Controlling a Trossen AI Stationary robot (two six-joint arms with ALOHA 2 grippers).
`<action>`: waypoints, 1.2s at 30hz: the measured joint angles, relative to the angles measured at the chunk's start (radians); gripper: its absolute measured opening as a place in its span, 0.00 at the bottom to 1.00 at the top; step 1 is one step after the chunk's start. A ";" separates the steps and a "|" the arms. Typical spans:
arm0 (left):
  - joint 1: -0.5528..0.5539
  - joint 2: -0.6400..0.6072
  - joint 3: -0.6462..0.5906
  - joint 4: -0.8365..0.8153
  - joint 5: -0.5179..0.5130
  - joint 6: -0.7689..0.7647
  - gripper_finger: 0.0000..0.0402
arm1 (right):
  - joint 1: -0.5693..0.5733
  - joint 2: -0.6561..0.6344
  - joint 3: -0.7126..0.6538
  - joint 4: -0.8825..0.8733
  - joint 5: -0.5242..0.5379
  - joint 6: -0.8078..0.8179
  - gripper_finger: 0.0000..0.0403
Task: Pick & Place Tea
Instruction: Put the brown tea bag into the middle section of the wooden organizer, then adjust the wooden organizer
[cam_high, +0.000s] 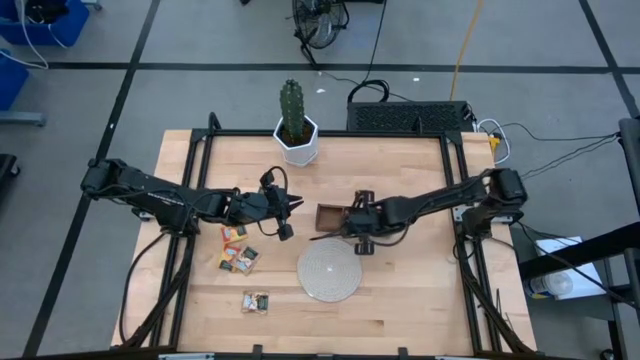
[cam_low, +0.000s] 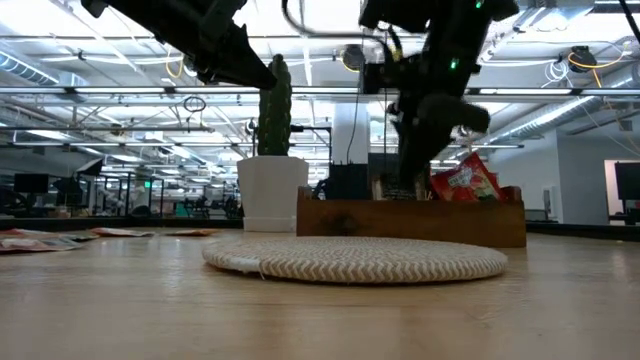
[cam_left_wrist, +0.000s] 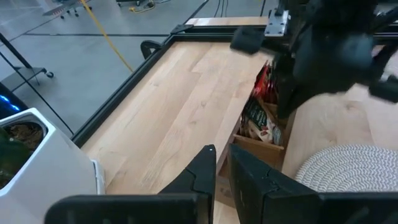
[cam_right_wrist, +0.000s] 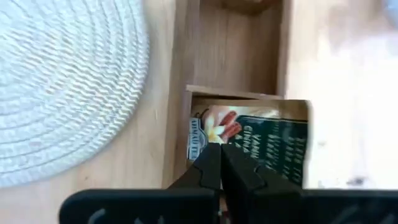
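Pale plank worktop: right gripper, fingers pressed together, empty, just above glossy sachets in the wooden tray; left gripper nearly closed, empty.

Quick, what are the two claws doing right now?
Left gripper: nearly closed, holding nothing visible.
Right gripper: closed, empty, over the wooden tray.

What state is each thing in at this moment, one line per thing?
Left gripper: raised above the table, fingers nearly together, nothing seen held.
Right gripper: shut, empty, over the wooden tray.
Wooden tray: one compartment holds tea sachets, the next looks empty.
Loose tea sachets: lying flat on the table.
Woven disc: flat, nothing on it.
Cactus pot: upright.
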 joint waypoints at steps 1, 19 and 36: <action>0.000 0.000 0.000 0.000 0.000 0.000 0.12 | 0.007 -0.020 0.000 -0.008 0.001 0.006 0.00; 0.000 0.000 0.000 0.008 0.000 0.026 0.12 | 0.086 -0.393 -0.520 -0.021 0.044 0.594 0.00; 0.000 0.000 0.000 0.017 0.000 0.006 0.12 | -0.060 -0.396 -0.730 0.505 0.015 0.326 0.00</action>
